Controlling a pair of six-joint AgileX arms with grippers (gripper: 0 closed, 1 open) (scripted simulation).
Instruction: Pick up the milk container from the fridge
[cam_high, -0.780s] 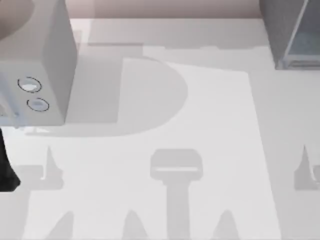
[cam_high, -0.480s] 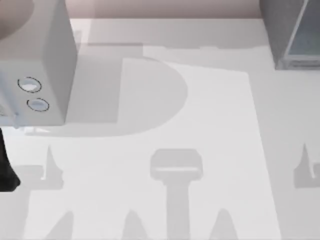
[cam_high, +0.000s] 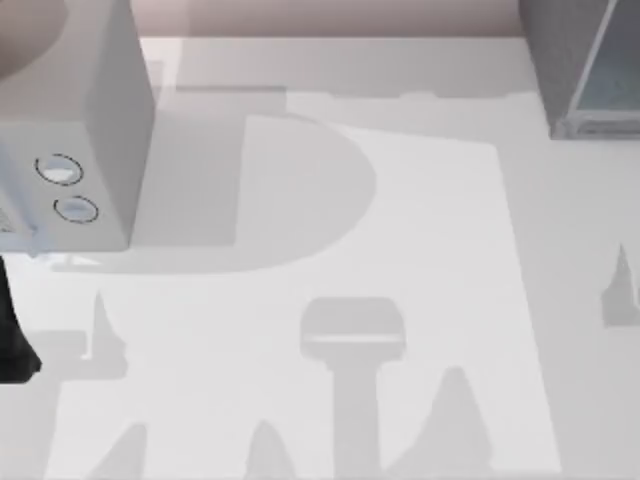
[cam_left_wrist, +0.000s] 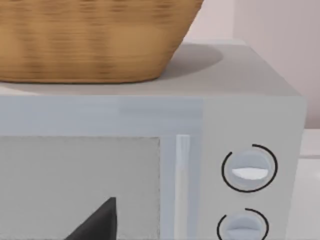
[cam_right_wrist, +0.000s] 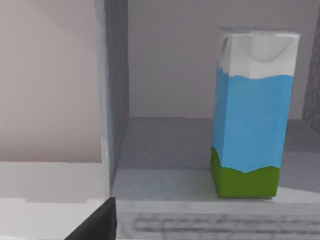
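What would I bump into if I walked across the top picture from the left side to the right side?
The dark left arm at the left edge, → the light grey box with two round dials → the bare white table with its shadows → the dark grey fridge at the far right corner.

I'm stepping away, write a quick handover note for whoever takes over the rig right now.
Left arm: parked at the table's left edge, its wrist camera facing the microwave with a wicker basket on top.
Right arm: its wrist camera looks into the open fridge; one fingertip shows low in that view.
Milk container: upright on the fridge floor, near the front lip, untouched.
Done: nothing gripped.
Left: reach in, grip the carton, lift it out.
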